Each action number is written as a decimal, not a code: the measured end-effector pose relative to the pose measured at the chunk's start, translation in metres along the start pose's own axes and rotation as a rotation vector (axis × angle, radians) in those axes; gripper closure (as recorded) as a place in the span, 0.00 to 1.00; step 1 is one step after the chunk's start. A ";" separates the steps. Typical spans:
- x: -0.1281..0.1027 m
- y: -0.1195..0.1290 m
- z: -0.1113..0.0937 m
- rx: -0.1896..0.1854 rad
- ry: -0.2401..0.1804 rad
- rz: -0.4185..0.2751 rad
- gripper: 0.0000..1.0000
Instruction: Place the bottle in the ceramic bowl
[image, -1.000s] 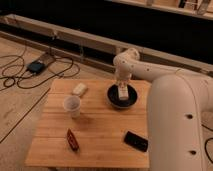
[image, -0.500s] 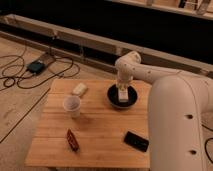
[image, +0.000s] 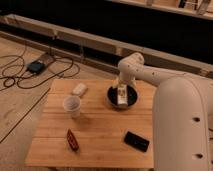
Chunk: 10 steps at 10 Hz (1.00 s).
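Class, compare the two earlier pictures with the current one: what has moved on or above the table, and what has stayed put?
The gripper with the bottle has dipped slightly lower into the ceramic bowl; it has now let go of the bottle. The paper cup, the white item, the red object and the black device stayed where they were.

White gripper (image: 121, 93) over the dark blue-black ceramic bowl (image: 131, 99); white bottle (image: 121, 98); pale wooden table (image: 100, 135).

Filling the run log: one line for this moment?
phase: placing | end effector: over ceramic bowl | bottle: in bowl, at end effector | paper cup: left, apart
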 end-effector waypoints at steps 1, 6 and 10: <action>0.000 0.000 -0.003 0.005 0.001 0.003 0.20; -0.006 0.006 -0.061 0.013 -0.029 -0.002 0.20; -0.013 0.009 -0.068 0.017 -0.048 0.004 0.20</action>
